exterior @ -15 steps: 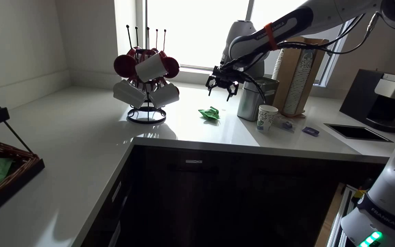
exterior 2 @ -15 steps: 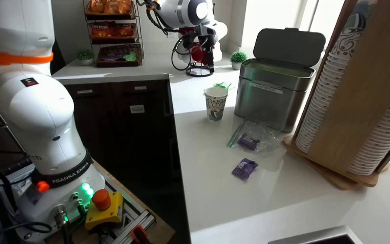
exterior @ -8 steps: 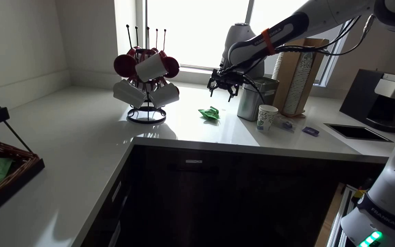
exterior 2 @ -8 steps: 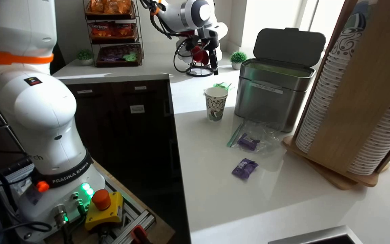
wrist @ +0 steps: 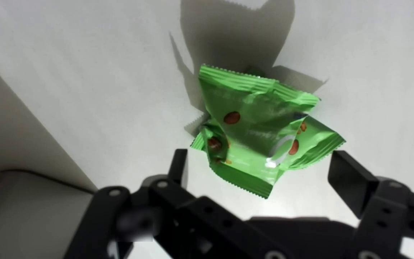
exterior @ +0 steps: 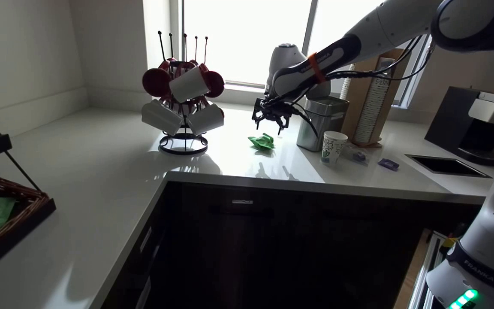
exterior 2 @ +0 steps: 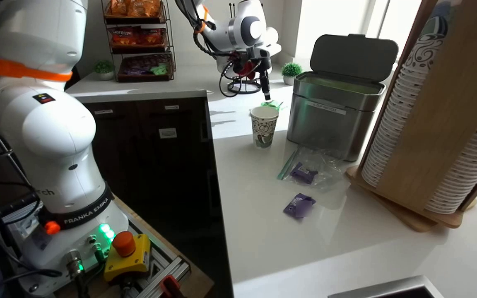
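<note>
Crumpled green snack packets (wrist: 253, 133), which look like one lying across another, rest on the white counter. They also show in both exterior views (exterior: 263, 142) (exterior 2: 272, 105). My gripper (wrist: 260, 165) is open and empty, its black fingers wide apart. In the wrist view the packets lie between and just beyond the fingertips. In an exterior view my gripper (exterior: 268, 129) hangs above the packets, fingers down, apart from them. In an exterior view a paper cup (exterior 2: 264, 127) partly hides the packets, and one finger of my gripper (exterior 2: 267, 98) shows just above them.
A rack of red and white mugs (exterior: 183, 146) stands beside the packets. On the opposite side are a steel bin (exterior 2: 329, 120) with its lid up, a wooden cup holder (exterior 2: 441, 124), purple packets (exterior 2: 299, 205), a clear bag (exterior 2: 325, 169) and a coffee machine (exterior: 465, 124).
My gripper has come down toward the counter and the green packets, staying open. In an exterior view it has also shifted slightly left. Its shadow now falls on the counter. The packets have not moved.
</note>
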Tool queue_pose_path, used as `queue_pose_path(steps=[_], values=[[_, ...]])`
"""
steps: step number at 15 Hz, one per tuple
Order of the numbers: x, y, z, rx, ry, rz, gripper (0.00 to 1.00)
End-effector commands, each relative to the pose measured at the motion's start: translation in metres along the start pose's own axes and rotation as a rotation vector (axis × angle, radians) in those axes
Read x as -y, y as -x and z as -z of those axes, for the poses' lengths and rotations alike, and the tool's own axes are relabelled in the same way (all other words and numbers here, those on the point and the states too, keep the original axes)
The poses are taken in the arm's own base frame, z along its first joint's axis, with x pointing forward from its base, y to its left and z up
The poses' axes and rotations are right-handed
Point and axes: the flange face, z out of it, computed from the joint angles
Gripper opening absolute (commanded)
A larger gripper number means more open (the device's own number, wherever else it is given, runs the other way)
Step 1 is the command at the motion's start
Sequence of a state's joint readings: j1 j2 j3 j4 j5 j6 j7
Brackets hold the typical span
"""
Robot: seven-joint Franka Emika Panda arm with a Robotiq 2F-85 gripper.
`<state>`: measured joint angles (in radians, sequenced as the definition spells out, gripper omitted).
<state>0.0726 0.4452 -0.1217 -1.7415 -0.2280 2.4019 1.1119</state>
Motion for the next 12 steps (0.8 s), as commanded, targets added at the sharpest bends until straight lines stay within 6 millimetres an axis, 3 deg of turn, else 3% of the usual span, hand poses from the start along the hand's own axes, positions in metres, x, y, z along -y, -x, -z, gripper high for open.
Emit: queue_pose_path(steps=[1, 5, 12], values=[[0.019, 0.001, -0.022, -0.045, 0.009, -0.009, 1.0], [0.03, 0.006, -0.042, -0.075, 0.004, 0.019, 1.0], [0.03, 0.006, -0.083, -0.095, 0.046, 0.035, 1.0]])
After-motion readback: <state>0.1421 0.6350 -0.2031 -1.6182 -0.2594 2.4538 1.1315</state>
